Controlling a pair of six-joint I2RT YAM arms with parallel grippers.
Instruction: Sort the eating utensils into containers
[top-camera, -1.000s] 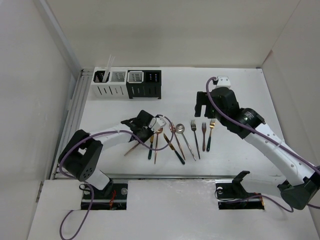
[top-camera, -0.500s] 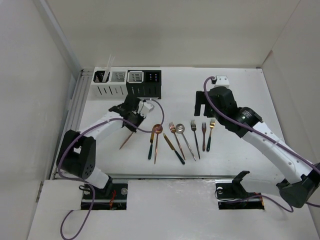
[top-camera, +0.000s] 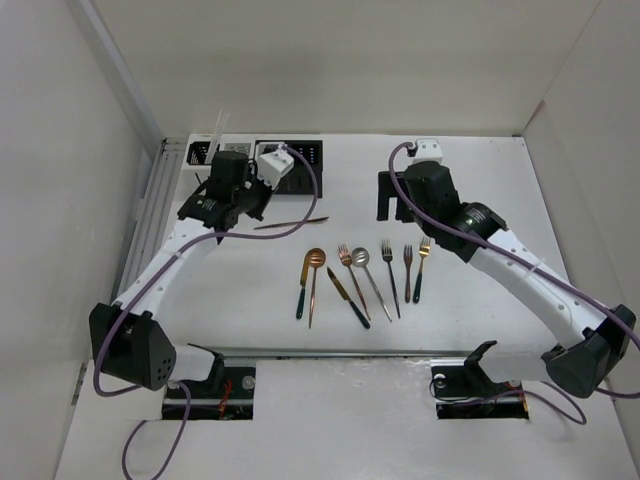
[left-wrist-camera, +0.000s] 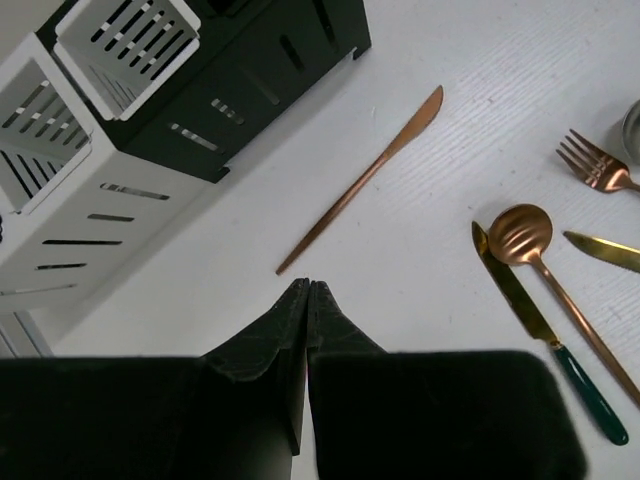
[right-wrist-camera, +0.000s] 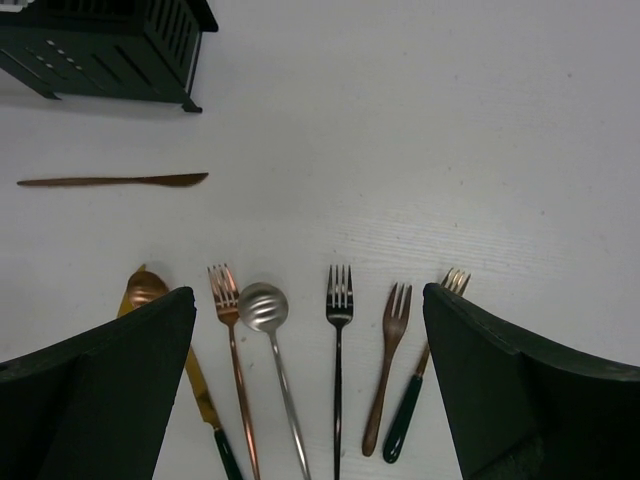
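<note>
Copper knife (top-camera: 291, 223) lies crosswise, blade pointing right; left gripper (left-wrist-camera: 307, 287) closed empty, right gripper (right-wrist-camera: 308, 300) spread wide.

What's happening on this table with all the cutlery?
Two robot arms are sorting cutlery into containers. The left end effector is shut and empty near the containers; a copper knife lies on the table just ahead of it. The right end effector hangs open above a row of forks, knives and spoons not yet sorted.
</note>
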